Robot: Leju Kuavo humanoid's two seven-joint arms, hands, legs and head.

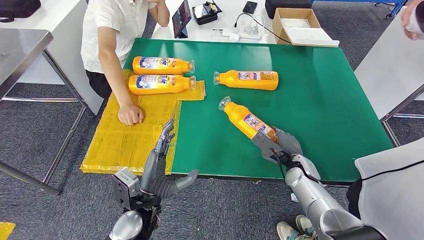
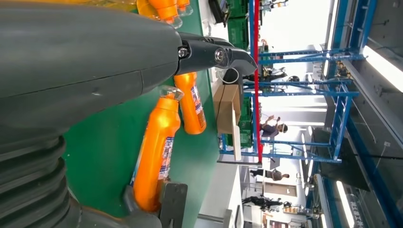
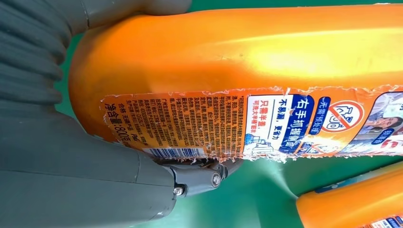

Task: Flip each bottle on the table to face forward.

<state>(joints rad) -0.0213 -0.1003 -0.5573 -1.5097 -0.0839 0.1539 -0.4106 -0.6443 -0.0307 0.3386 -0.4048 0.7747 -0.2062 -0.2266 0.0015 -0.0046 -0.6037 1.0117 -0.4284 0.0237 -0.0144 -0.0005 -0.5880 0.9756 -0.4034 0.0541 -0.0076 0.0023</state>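
The green surface is carrying four orange bottles, two of them lying on a yellow sheet beside a person's hand. The right hand is gripping the bottom of the nearest bottle, which is lying slanted. The left hand is hanging open, holding nothing, by the near edge.

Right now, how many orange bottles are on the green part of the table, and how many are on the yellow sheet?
Orange bottles on the green table: 2
Orange bottles on the yellow sheet: 2
Total: 4
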